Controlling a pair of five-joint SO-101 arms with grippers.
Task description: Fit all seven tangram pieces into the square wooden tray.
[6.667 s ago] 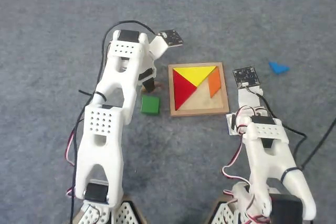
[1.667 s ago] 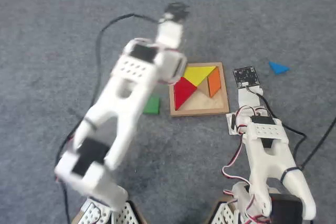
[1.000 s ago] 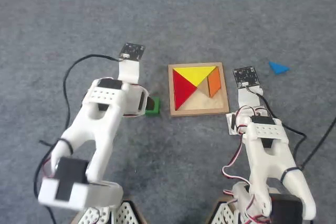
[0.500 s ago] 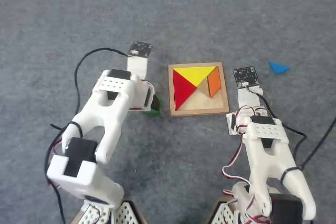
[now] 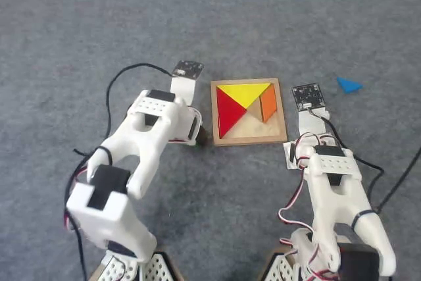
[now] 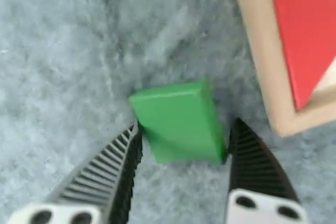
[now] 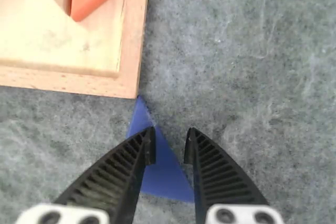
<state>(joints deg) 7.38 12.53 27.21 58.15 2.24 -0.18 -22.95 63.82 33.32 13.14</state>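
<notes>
At the tray's (image 5: 250, 141) 8 o'clock corner, the left hand (image 6: 184, 129) has slid closer than half a second ago, and its arm (image 5: 148, 139) now hides the green square (image 6: 178, 121) from the high view. The left wrist view shows ribbed black fingers (image 6: 118, 166) spread wide, one on either side of that smooth block on the fuzzy grey counter (image 5: 66, 44). A red triangle (image 5: 227, 113), a yellow triangle (image 5: 245, 93) and an orange parallelogram (image 5: 268, 104) lie in the wooden tray. The right hand (image 7: 169, 135), narrowly parted, hangs over a flat blue triangle (image 7: 163, 174) whose tip meets a tray corner.
</notes>
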